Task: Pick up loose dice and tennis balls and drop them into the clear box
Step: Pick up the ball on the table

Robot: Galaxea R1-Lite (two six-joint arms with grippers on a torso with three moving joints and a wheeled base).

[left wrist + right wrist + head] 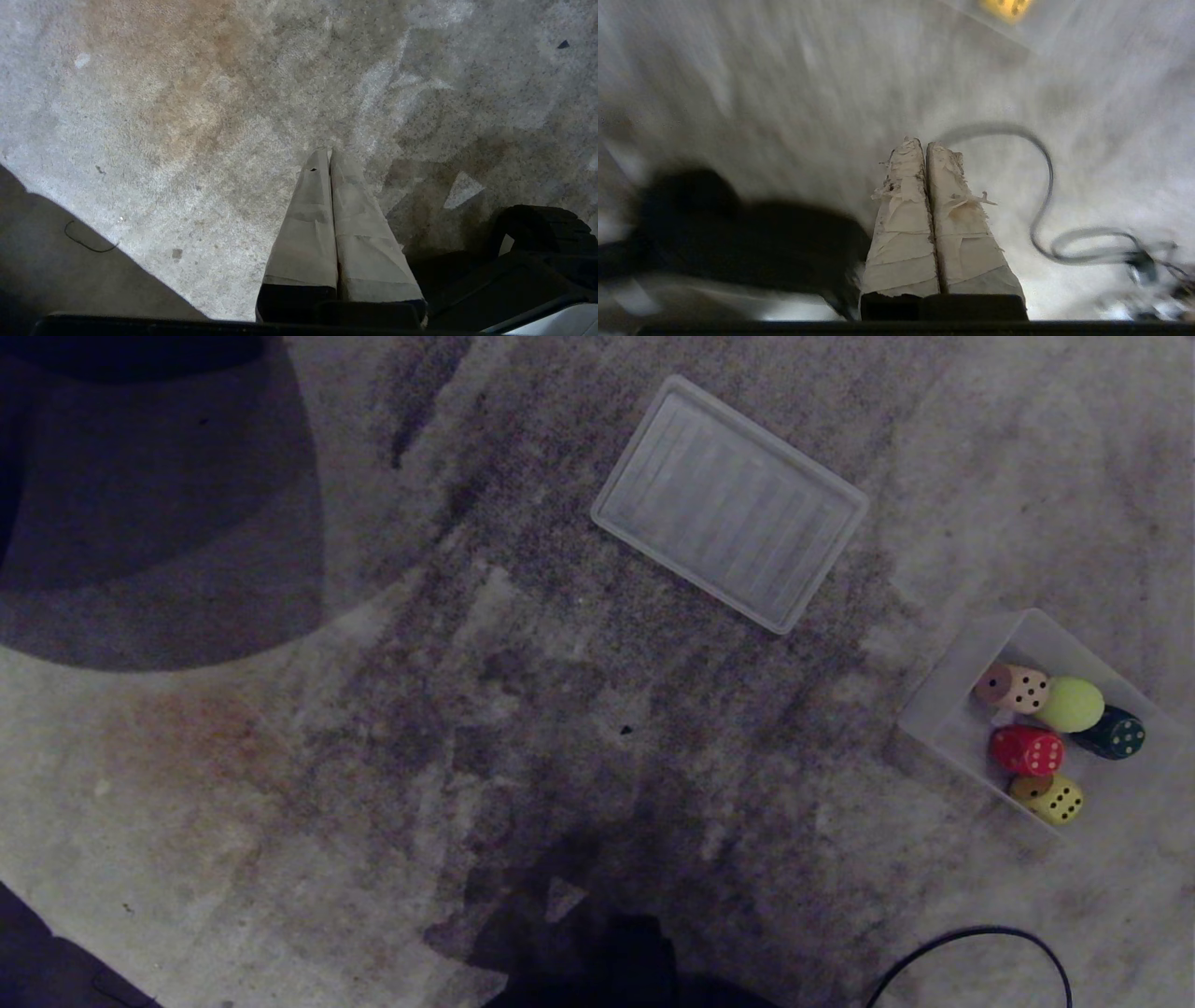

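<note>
On the stained, mottled carpet (523, 728) I saw the clear box (943, 709), a shallow transparent tub, holding the rounded dice (1027, 750) and one fuzzy tennis ball (1070, 704). A flat ribbed panel (730, 504) lay well apart. My left claw (330, 154) and right claw (923, 144), both tape-wrapped, hung pressed together, holding nothing, above bare carpet; a cable (1043, 186) curled near the right one.

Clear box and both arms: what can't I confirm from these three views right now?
- Head view: neither arm shows; both lie outside the frame.
- Clear box: its far side nears the right edge, walls faint.
- Right wrist view: motion blur smears the floor; only a yellow die shows, cut by the edge.
- Dark green die: pips too small.
</note>
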